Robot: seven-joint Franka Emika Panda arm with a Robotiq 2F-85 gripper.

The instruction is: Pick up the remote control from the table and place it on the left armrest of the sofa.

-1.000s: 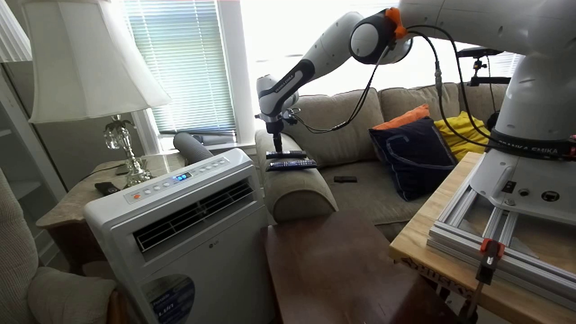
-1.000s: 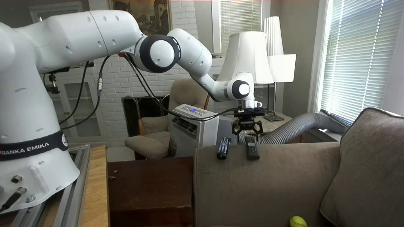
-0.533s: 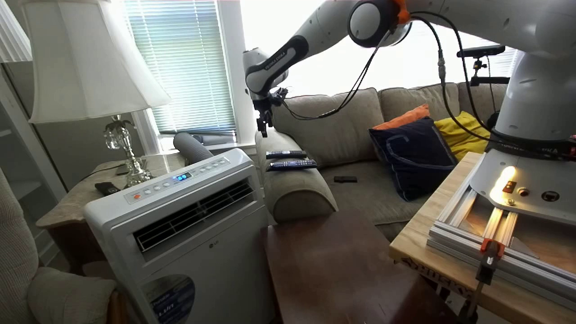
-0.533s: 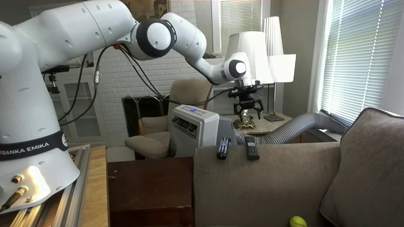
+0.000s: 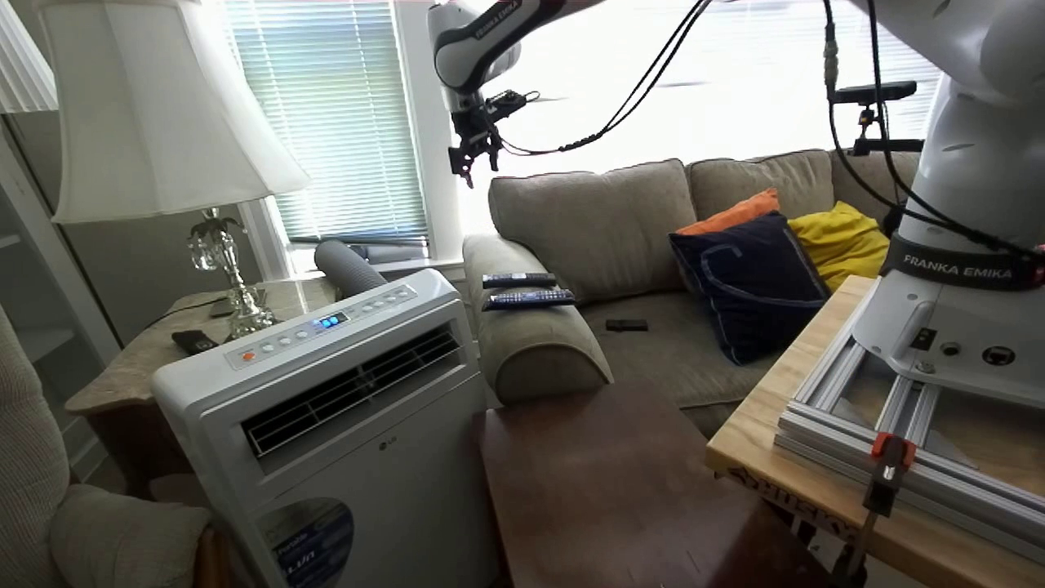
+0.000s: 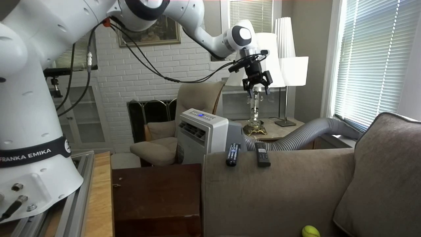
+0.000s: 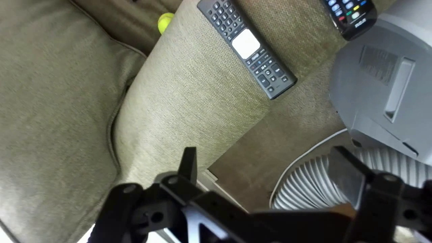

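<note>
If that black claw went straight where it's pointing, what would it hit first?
Probably the left armrest: in both exterior views the open gripper points down towards it. Depth is unclear, so it might slip past the outer edge.

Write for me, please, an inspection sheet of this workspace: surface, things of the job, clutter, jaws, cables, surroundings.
Surface: dark brown table, partly out of frame.
Job's things: dark grey remote control lies on the left armrest of the sofa.
Clutter: RCA remote on the same armrest; small dark object on the sofa; yellow ball beside the armrest.
Jaws: open, nothing between them; higher than both remotes, touching neither.
Cables: black cables hang in loose loops; no snag seen.
Surroundings: white air conditioner and its grey hose; table lamp.
</note>
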